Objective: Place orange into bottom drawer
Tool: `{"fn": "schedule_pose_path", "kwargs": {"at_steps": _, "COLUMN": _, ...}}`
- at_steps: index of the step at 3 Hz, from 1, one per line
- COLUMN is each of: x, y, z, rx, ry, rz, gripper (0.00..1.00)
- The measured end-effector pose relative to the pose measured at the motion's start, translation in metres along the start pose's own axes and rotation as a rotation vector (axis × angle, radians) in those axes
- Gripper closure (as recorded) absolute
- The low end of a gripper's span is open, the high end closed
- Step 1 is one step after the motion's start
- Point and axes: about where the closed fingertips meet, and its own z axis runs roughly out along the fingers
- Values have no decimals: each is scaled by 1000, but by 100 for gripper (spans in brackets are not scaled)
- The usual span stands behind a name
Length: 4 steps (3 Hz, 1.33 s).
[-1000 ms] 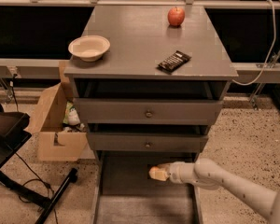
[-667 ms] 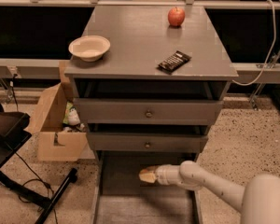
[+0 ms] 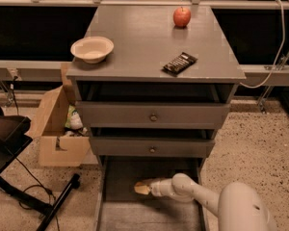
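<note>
Bottom drawer [image 3: 127, 216] of the grey cabinet [image 3: 149, 61] stands pulled out; the gripper [image 3: 142, 188] hovers low over its middle, whether clenched or released I cannot tell

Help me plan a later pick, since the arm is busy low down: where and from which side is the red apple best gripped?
Probably grip the apple across its round middle, coming from above: it sits stem up near the back of the cabinet top, nothing touching it. The gripper is down over the bottom drawer.
</note>
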Motion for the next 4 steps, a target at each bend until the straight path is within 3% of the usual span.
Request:
{"fn": "schedule_pose_path", "kwargs": {"at_steps": 1, "x": 24, "y": -10, "z": 29, "rx": -6, "ry": 21, "rz": 45, "gripper": 100}}
{"fn": "schedule_pose_path", "kwargs": {"at_steps": 2, "x": 27, "y": -11, "z": 34, "rx": -7, "ry": 25, "rz": 54, "gripper": 88}}
{"fn": "schedule_pose_path", "kwargs": {"at_steps": 4, "x": 29, "y": -8, "z": 38, "rx": -13, "ry": 28, "rz": 55, "gripper": 41}}
